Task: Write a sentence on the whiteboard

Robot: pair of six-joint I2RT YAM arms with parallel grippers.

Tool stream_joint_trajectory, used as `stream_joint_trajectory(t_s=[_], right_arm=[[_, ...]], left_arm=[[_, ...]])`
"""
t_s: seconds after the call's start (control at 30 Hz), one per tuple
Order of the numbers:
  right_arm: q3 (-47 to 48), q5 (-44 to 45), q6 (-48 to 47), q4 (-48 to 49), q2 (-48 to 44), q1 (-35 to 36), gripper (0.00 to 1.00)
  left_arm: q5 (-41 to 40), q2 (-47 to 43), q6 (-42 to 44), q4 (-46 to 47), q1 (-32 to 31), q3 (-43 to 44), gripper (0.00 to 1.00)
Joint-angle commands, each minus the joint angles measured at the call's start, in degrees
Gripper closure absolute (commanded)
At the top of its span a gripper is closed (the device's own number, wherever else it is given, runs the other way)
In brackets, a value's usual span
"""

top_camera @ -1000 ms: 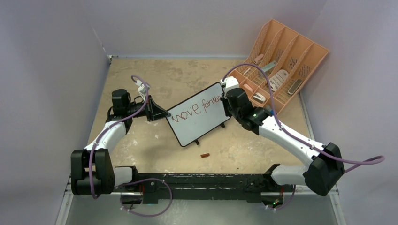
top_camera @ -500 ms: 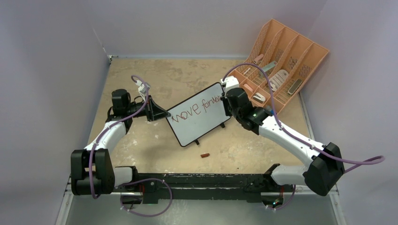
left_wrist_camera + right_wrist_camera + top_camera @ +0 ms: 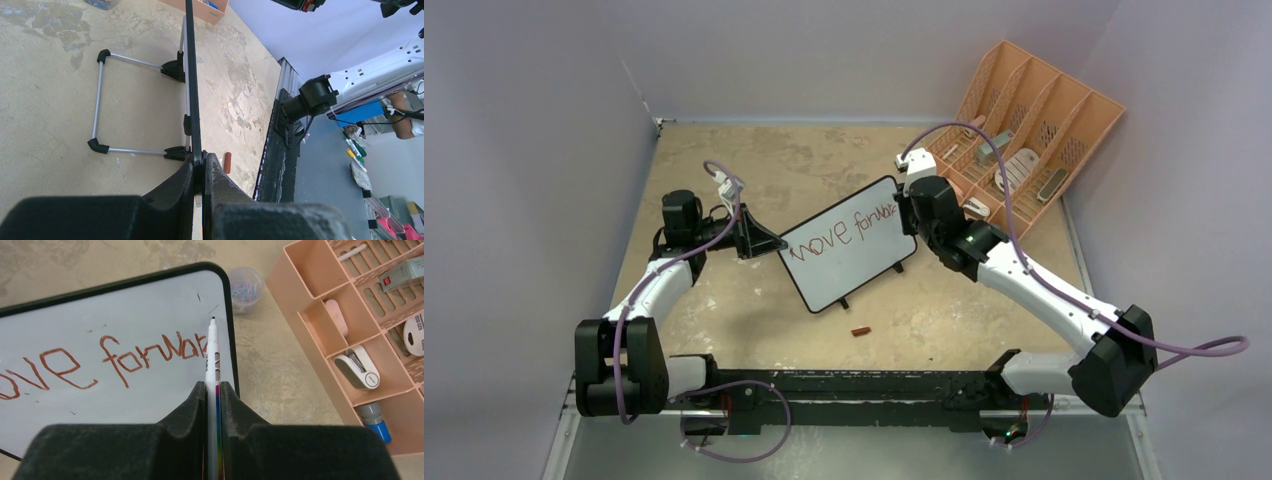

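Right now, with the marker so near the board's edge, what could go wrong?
The red writing already reaches the right frame of the whiteboard, so the marker in the right gripper may run off the edge before the word is finished. The left gripper pinches only the board's thin edge, so pen pressure might shift or tip it.

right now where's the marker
Right wrist view: the marker is pinched in the right claw, its tip at the right edge of the whiteboard just past the red writing, with the peach organizer to its right.
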Motion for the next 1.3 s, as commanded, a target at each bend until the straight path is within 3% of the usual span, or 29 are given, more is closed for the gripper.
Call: stream_joint_trajectory(t_s=[0.0,1.27], right_arm=[[3.6,1.7,-1.1,3.1,0.9,-0.4,1.00],[-1.3,-1.7,0.9,0.6,0.1,-0.7,1.00]], left_arm=[[-0.6,0.7,2.9,-0.1,-0.2,1.5,1.00],[-0.7,0.5,3.0,-0.2,-0.2,1.5,1.00]])
